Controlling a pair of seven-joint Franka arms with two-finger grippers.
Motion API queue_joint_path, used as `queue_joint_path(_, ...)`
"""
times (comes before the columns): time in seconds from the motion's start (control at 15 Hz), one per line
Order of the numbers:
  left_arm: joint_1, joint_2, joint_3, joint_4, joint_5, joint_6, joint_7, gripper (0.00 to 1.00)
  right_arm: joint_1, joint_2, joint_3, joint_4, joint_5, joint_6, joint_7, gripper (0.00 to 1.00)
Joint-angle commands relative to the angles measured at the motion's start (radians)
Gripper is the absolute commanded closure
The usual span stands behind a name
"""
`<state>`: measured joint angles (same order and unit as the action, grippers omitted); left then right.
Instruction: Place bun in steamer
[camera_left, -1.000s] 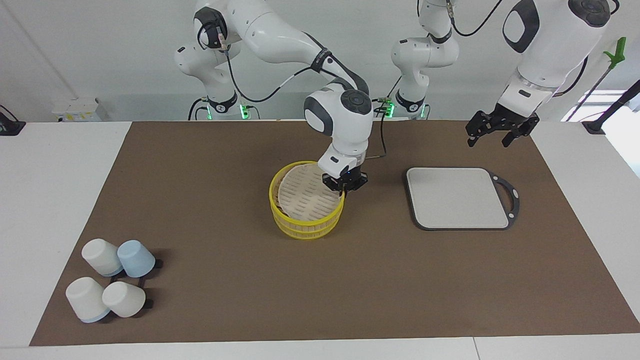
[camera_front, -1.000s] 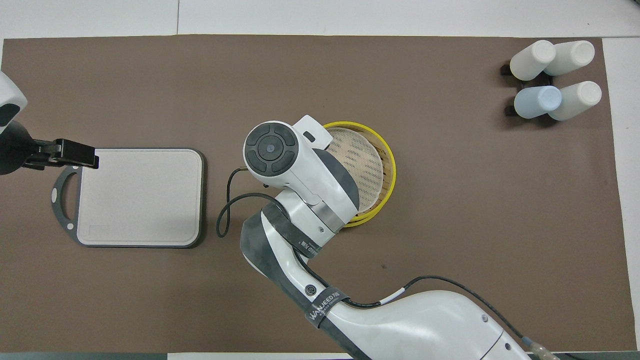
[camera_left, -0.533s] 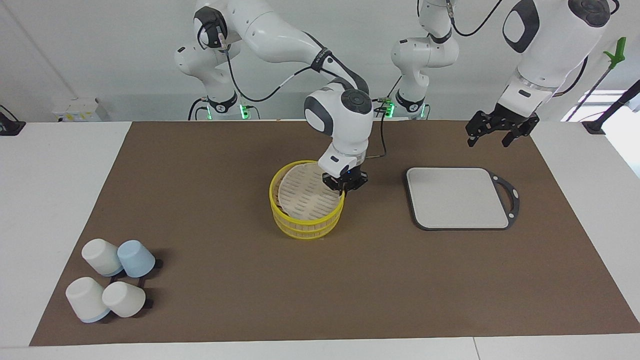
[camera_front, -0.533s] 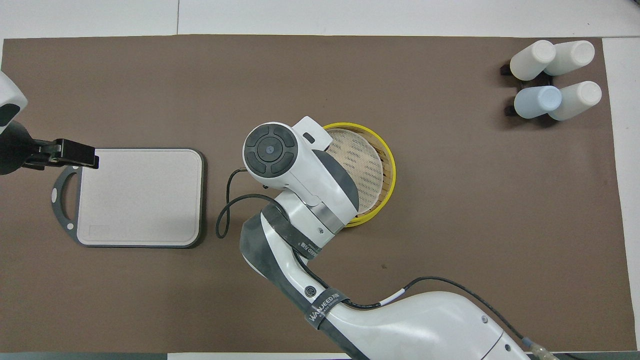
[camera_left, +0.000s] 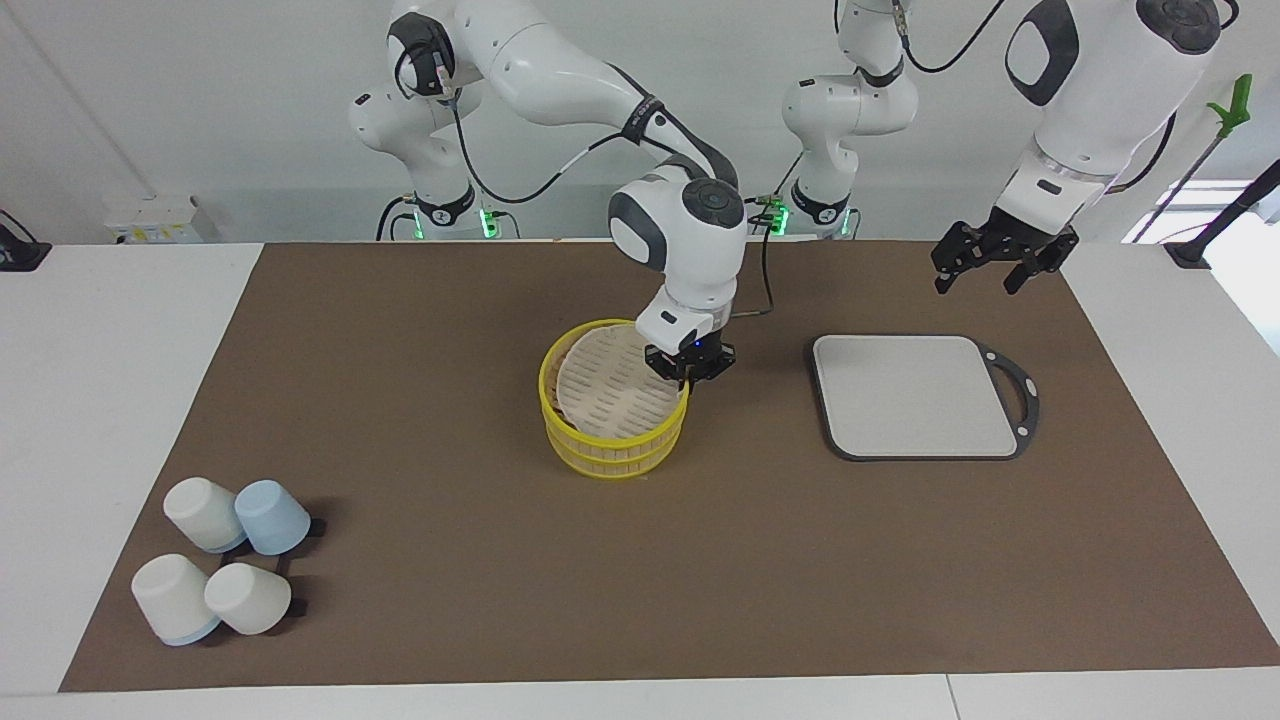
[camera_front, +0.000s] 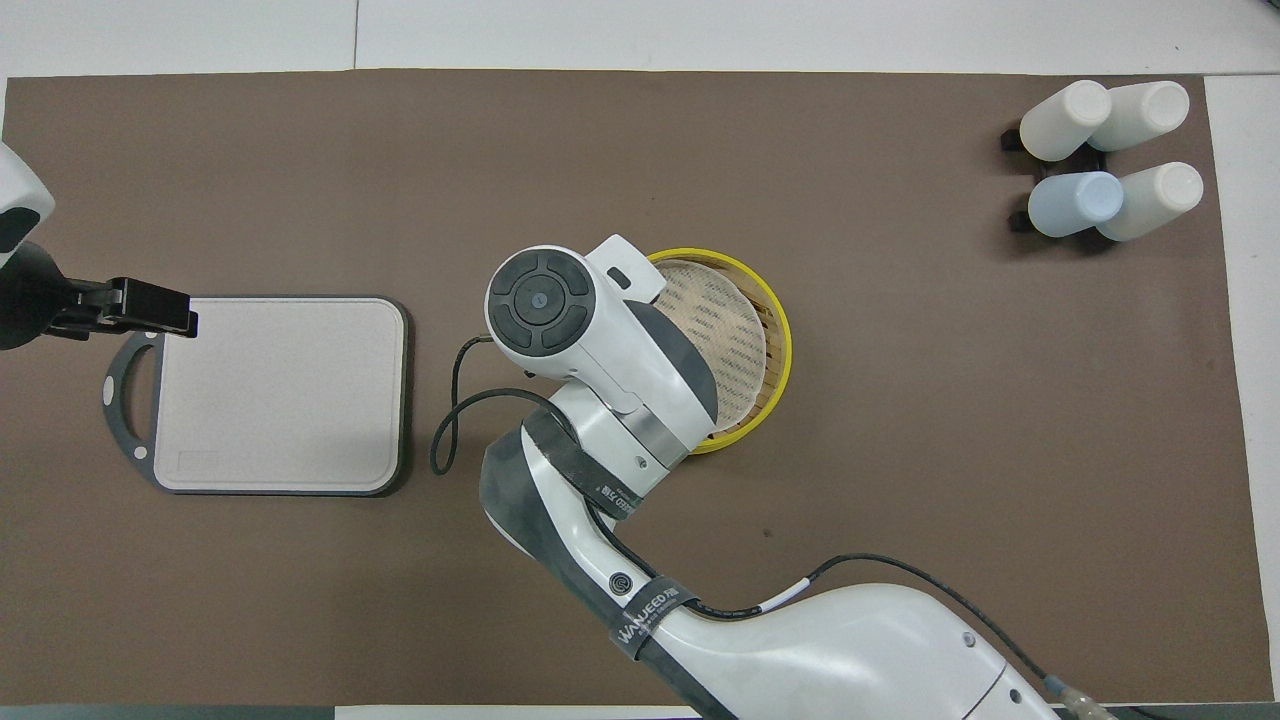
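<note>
The steamer (camera_left: 612, 452) stands at the middle of the brown mat; it also shows in the overhead view (camera_front: 781, 335). Its beige slotted top (camera_left: 608, 392) sits tilted, raised at the edge toward the left arm's end. My right gripper (camera_left: 688, 377) is shut on that raised edge. In the overhead view the right arm's wrist hides this gripper, and part of the top (camera_front: 728, 330) shows beside it. My left gripper (camera_left: 980, 268) is open and empty, waiting in the air over the mat near the grey board. No bun shows in either view.
A grey square board (camera_left: 915, 395) with a black handle lies toward the left arm's end, also in the overhead view (camera_front: 280, 395). Several white and blue cups (camera_left: 225, 565) lie at the mat's corner toward the right arm's end, farther from the robots.
My right gripper has not moved, holding the edge of the steamer's top at the same height. The left arm has not moved.
</note>
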<state>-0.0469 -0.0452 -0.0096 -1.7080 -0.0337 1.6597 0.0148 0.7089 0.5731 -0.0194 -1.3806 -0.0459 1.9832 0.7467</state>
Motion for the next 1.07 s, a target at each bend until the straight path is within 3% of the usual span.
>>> queue_joint_path(0.0, 0.006, -0.019, -0.003, -0.013, -0.018, -0.009, 0.008, 0.0, -0.002, -0.035, 0.002, -0.049, 0.009, 0.012, 0.025, 1.0)
queue_joint_path(0.47, 0.006, -0.019, -0.003, -0.013, -0.018, -0.009, 0.008, 0.0, -0.008, -0.041, 0.004, -0.063, 0.009, 0.02, 0.025, 1.0)
queue_joint_path(0.53, 0.006, -0.019, -0.003, -0.013, -0.018, -0.009, 0.008, 0.0, -0.006, -0.041, 0.003, -0.063, 0.009, 0.022, 0.022, 0.66)
queue_joint_path(0.6, 0.006, -0.019, -0.003, -0.013, -0.018, -0.009, 0.008, 0.0, -0.006, -0.041, 0.002, -0.063, 0.008, 0.025, 0.02, 0.01)
queue_joint_path(1.0, 0.006, -0.021, -0.003, -0.013, -0.018, -0.009, 0.008, 0.0, -0.063, -0.11, 0.002, -0.052, 0.008, 0.006, -0.055, 0.0)
